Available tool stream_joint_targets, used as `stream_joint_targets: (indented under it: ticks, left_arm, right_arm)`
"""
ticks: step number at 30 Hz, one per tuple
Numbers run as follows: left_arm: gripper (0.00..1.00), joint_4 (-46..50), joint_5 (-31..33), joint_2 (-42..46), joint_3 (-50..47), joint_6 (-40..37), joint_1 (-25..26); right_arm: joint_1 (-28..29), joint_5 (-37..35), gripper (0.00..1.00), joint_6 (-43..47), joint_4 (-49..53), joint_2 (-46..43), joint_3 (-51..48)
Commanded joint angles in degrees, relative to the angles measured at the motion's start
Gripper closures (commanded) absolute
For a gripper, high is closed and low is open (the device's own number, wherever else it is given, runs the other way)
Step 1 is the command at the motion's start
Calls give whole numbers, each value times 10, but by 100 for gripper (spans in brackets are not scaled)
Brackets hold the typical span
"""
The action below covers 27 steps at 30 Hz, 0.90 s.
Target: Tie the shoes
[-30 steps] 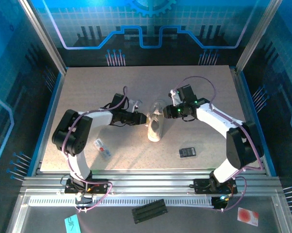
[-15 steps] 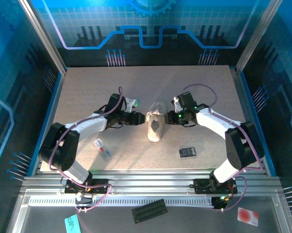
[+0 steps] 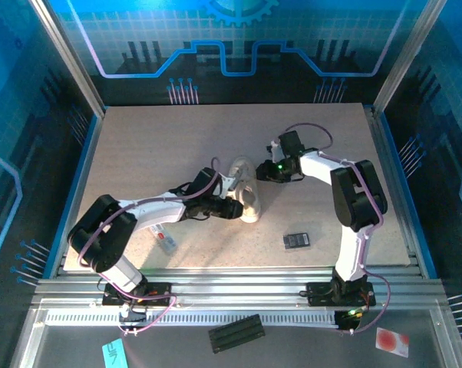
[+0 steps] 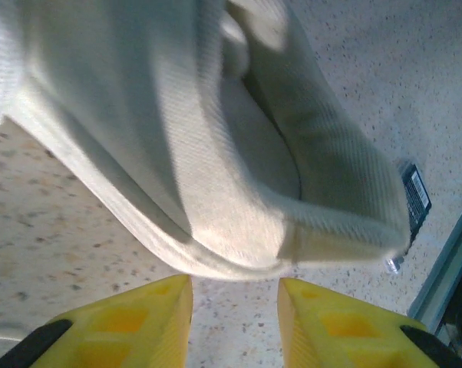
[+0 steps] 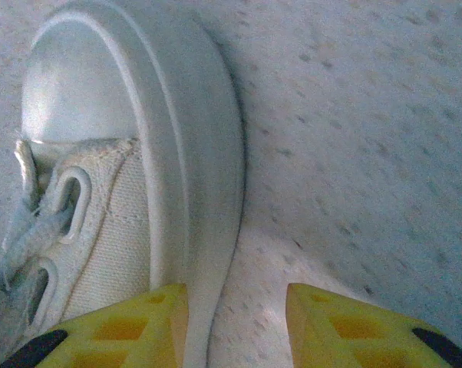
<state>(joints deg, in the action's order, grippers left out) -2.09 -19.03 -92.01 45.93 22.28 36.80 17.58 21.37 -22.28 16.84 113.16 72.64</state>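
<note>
Now the little white shoe (image 3: 248,193) lies near the middle of the speckled table (image 3: 154,146), seen from the top. It sits a bit crooked, with its toe pointing far and a little to the left and its heel pointing toward the arms. The left gripper (image 3: 232,207) is down low by the heel, on the shoe's left side. The right gripper (image 3: 263,173) is on the other side, near the toe end. From the left wrist, the two yellow fingers (image 4: 139,322) stand apart with bare table between them, so the jaws are let go and hold nothing. The round back of the shoe (image 4: 216,153) is just past their tips, with its opening showing. From the right wrist, the yellow fingers (image 5: 346,326) are spread wide too and grab nothing. The smooth toe cap of the shoe (image 5: 123,192) is up on the left, and the thick pale sole runs down right beside the left finger. A bit of pale lace (image 5: 24,230) shows at the left edge. A small black device (image 3: 296,240) lies flat on the table, near the shoe's heel on the right side. A white and red packet (image 3: 163,236) lies under the left arm, close to the front edge.
</note>
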Motion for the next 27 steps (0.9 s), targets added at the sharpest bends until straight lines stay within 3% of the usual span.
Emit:
stream_joint_targets:
  ticks: [1, 8, 13, 16, 20, 27]
  left_arm:
    - [65, -17, 36, -3, 19, 17, 28]
    - [64, -46, 35, -13, 44, 19, 71]
    - [63, -50, 21, -11, 63, 0, 74]
    - [61, -6, 21, 18, 81, -28, 68]
    - [60, 45, 14, 79, 84, -47, 22]
    - [58, 88, -37, 143, 60, -63, -143]
  right_arm:
    - [1, 75, 62, 37, -1, 21, 27]
    - [13, 142, 61, 77, 8, 35, 41]
    - [-8, 107, 54, 84, 58, 18, 75]
    - [-36, 71, 53, 87, 102, -14, 93]
    - [-54, -16, 52, 103, 153, -85, 89]
    - [-13, -105, 53, 71, 152, -203, -3]
